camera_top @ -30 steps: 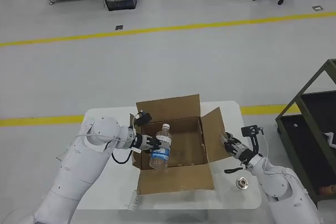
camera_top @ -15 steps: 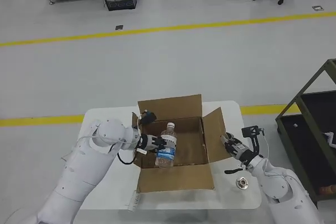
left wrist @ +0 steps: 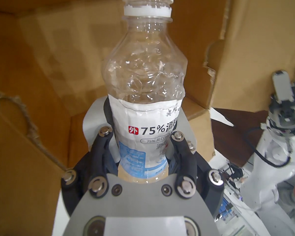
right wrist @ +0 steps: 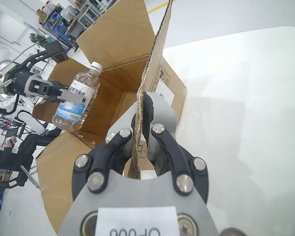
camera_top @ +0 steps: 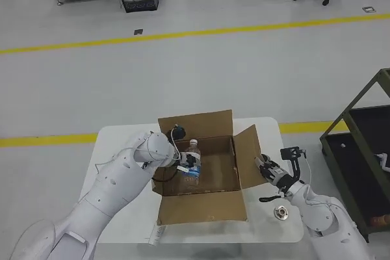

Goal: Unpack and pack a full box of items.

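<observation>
The clear bottle point(camera_top: 190, 166) with a white cap and a white-and-blue label hangs over the 9 o'clock part of the open cardboard box point(camera_top: 205, 208), tilted with its cap toward 12 o'clock in the top view. The left pincer point(camera_top: 184, 170) is clamped round its labelled lower half, one finger on each side, as the left wrist view shows point(left wrist: 145, 133) with the bottle point(left wrist: 145, 94) in front of the brown inner walls of the box point(left wrist: 39, 50). The left arm comes in from 7 o'clock and bends over the box's 9 o'clock wall. From the right wrist view the bottle point(right wrist: 75, 101) slants above the opening in the left pincer point(right wrist: 72, 98); how far its base sits below the rim I cannot tell. The right pincer point(camera_top: 265, 168) is at 3 o'clock of the box, closed narrowly on the edge of the side flap point(camera_top: 247, 156), which stands upright between its fingers point(right wrist: 143, 114); the flap point(right wrist: 157, 50) blocks part of the box's inside from that camera. The right arm reaches in from 5 o'clock. The box stands on the white desk point(camera_top: 266, 127) with its 12 o'clock and 6 o'clock flaps folded outward. A small round metal part point(camera_top: 281, 212) lies on the desk at 4 o'clock of the box, near the right arm. At the desk's front edge, about 7 o'clock, lies a small white thing point(camera_top: 155, 235) too small to make out. A green cart point(camera_top: 370, 130) stands on the floor at 3 o'clock, cut off by the frame.
</observation>
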Controlling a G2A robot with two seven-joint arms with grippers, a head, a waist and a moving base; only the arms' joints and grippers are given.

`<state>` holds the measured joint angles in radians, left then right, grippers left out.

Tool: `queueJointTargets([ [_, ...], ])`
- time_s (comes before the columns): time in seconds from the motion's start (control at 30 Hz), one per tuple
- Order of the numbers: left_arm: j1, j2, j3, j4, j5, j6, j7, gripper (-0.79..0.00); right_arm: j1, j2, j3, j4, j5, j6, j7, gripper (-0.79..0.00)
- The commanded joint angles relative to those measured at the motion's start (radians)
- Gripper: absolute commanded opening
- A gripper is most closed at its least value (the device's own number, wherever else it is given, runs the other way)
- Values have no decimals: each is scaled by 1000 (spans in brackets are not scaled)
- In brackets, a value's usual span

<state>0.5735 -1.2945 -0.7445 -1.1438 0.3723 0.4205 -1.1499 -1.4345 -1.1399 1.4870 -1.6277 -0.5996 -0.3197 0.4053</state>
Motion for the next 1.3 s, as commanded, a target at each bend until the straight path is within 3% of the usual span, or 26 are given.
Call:
queueJointTargets([
  [0.0, -14, -6, 15, 30, 10, 23, -12, -785, -2, 1, 2, -3, 2, -1, 1, -785],
  [0.33, -37, -35, 65, 111, 26, 19, -11, -785, -4, 3, 3, -11, 12, -2, 6, -785],
  [0.43, -32, -43, 53, 127, -38, -6, -23, -785, 0, 3, -1, -5, 15, -4, 5, -785],
  [0.9, -19, -42, 54, 122, -22, -12, 15, -785, 17, 5, -10, 13, 26, -18, 10, -785],
  [1.27, -42, -67, 115, 154, 85, 87, 33, -785, 20, 6, -20, 17, 35, -25, 11, -785],
])
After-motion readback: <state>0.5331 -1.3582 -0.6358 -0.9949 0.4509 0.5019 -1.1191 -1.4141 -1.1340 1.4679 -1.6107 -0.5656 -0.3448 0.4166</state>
